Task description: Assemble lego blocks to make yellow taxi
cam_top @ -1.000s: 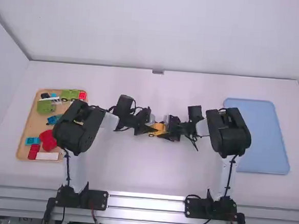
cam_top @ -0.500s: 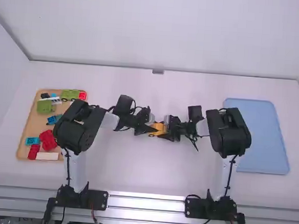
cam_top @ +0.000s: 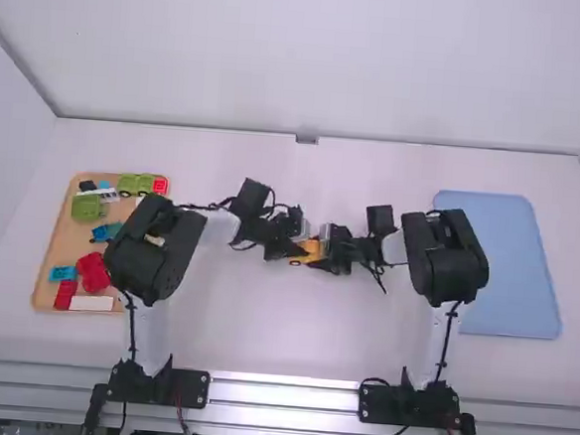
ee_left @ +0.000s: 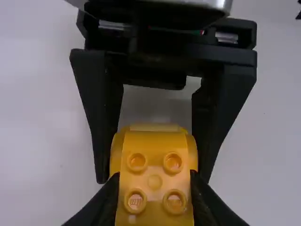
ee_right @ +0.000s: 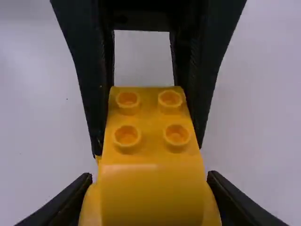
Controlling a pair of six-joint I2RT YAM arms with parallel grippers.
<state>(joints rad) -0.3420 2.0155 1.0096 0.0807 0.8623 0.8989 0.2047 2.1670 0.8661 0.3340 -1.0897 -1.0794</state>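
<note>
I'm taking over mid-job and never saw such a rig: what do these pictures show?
Two robot arms, left and right, stand at a white table. The high view looks down from above and behind them; each wrist view looks past that arm's own two fingers.

On the table's left is a tan tray with red, green, blue and white blocks; on its right, a blue panel.

Between the arms, the left gripper holds the studded end of something yellow, the right gripper its rounded end. I can't tell whether that's one piece or several.
</note>
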